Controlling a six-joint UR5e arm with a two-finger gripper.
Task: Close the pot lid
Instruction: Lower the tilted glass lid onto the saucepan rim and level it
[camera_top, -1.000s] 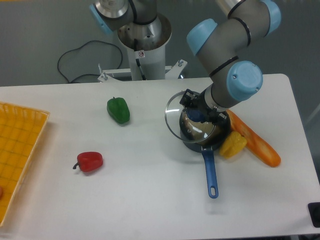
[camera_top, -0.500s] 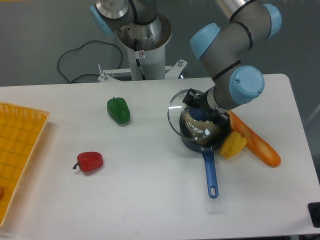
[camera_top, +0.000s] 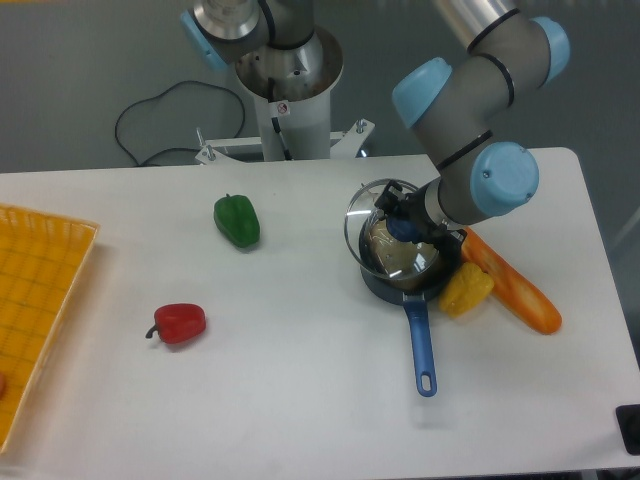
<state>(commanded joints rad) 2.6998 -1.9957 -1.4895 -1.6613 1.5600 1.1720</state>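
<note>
- The pincer (camera_top: 403, 222) grips the glass lid (camera_top: 392, 236) by its blue knob, tilted above the pot (camera_top: 405, 283) on the table (camera_top: 300, 350).
- Glass looks stiff, fragile, probably slippery; the knob seems the safest hold.

Arm (camera_top: 480, 75) was grey tube links with light-blue round joint caps. Wrist ended in a black gripper (camera_top: 405, 222). Base column (camera_top: 285, 85) was silver/white metal with a small warning sticker; black cable (camera_top: 150, 120) looped from it.
</note>
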